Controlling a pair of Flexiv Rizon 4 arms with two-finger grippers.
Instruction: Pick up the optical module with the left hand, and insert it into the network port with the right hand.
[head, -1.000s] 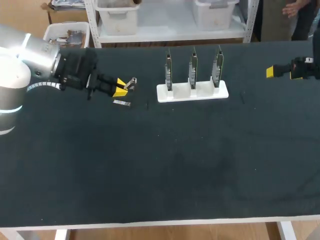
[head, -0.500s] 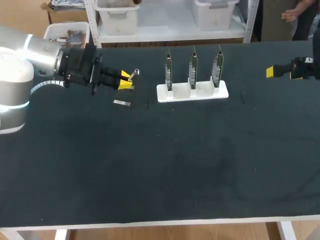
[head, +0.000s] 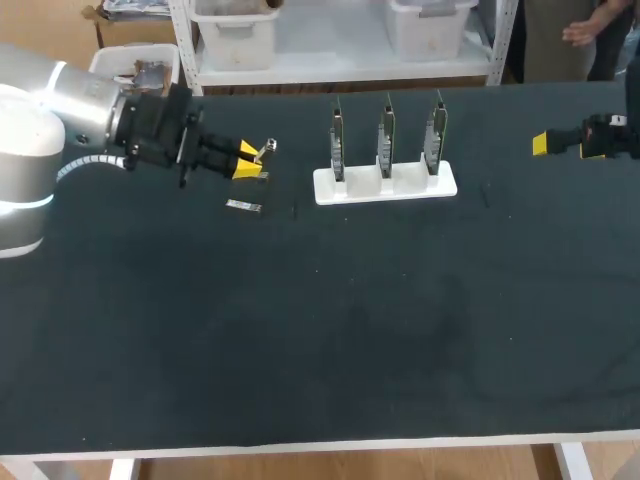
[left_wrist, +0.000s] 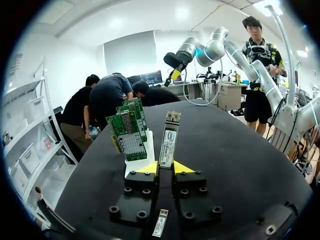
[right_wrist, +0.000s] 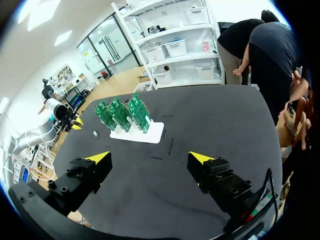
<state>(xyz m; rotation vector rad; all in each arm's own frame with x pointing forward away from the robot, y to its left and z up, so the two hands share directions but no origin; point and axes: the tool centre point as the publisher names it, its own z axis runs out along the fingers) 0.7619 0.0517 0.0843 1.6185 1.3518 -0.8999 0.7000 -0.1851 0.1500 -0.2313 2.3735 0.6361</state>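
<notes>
My left gripper (head: 247, 160) is shut on a silver optical module (head: 265, 148), held above the table left of the card stand. In the left wrist view the module (left_wrist: 169, 136) stands upright between the yellow tips of the gripper (left_wrist: 165, 167). A second module (head: 243, 206) lies flat on the black table; in the left wrist view this module (left_wrist: 160, 222) lies beneath the fingers. Three green network cards (head: 386, 140) stand in a white base (head: 385, 184). My right gripper (head: 541, 144) hovers at the table's far right, open and empty, its tips (right_wrist: 150, 158) wide apart.
From the right wrist view the cards (right_wrist: 122, 114) on their white base (right_wrist: 145, 132) are far ahead, with my left arm (right_wrist: 52, 117) beyond them. A thin dark strip (right_wrist: 171, 146) lies on the table between my right gripper and the stand.
My left gripper has risen and shifted slightly right and back with the module in it. The right arm and the module on the table have not moved.
</notes>
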